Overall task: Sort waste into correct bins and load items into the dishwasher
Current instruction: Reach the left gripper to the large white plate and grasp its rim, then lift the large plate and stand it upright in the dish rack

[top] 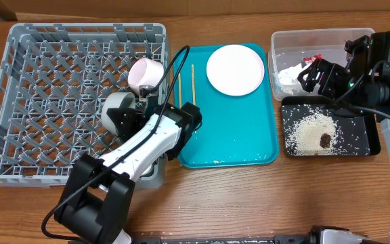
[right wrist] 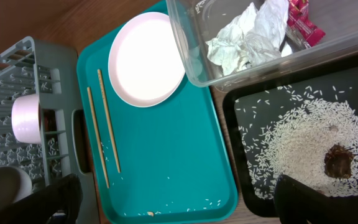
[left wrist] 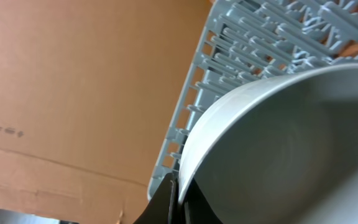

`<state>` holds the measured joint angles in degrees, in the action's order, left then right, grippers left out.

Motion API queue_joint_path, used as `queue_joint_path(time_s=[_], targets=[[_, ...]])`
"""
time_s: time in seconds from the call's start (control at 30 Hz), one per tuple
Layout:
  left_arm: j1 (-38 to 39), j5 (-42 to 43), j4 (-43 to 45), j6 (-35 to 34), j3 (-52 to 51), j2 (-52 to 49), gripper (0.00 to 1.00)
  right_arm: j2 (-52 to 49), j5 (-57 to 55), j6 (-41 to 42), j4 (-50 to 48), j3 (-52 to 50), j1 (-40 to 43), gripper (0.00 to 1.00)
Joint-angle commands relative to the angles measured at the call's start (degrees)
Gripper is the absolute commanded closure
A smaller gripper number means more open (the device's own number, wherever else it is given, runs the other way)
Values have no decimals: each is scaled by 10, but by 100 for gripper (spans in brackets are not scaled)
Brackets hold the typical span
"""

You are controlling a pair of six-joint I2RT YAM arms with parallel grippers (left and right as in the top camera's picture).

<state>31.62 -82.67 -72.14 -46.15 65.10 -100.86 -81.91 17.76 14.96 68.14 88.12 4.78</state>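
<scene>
The left claw (left wrist: pixel 178 194) is pinched tight on the rim of a round white bowl (left wrist: pixel 278 143), tilted inside the right side of the square grey lattice dish-rack crate (top: pixel 46 81) (an edge grip, I judge, lets it stand between pegs). Beyond, a round white plate (top: pixel 235 69) and two thin wooden chopsticks (top: pixel 192 81) wait on the teal serving tray (top: pixel 235 142). Farthest, the right claw (top: pixel 320 76) gapes empty over the near edge of the clear plastic tub (top: pixel 317 34).

Plate (top: pixel 235 70), chopsticks (top: pixel 193 83) on serving tray (top: pixel 235 139), crate (top: pixel 46 88) left, tub (top: pixel 296 42) behind shallow tray (top: pixel 359 141) right
</scene>
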Motion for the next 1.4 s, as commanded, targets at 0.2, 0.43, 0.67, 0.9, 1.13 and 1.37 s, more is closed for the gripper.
queue_joint_path(time_s=[0.2, 0.43, 0.67, 0.9, 1.13, 1.37], targets=[[44, 192, 1, -1, -3, -1, 80, 3, -2, -2, -3, 0, -2, 0], [44, 315, -26, 16, 26, 0, 62, 3, -2, -2, -3, 0, -2, 0], [44, 487, -31, 117, 114, 0, 37, 3, -2, -2, -3, 0, -2, 0], [44, 636, -30, 209, 241, 0, 0, 3, -2, -2, -3, 0, -2, 0], [44, 736, 25, 269, 363, 0, 0, 3, -2, -2, -3, 0, -2, 0], [32, 730, 198, 47, 364, -28, 30, 3, -2, -2, -3, 0, -2, 0]])
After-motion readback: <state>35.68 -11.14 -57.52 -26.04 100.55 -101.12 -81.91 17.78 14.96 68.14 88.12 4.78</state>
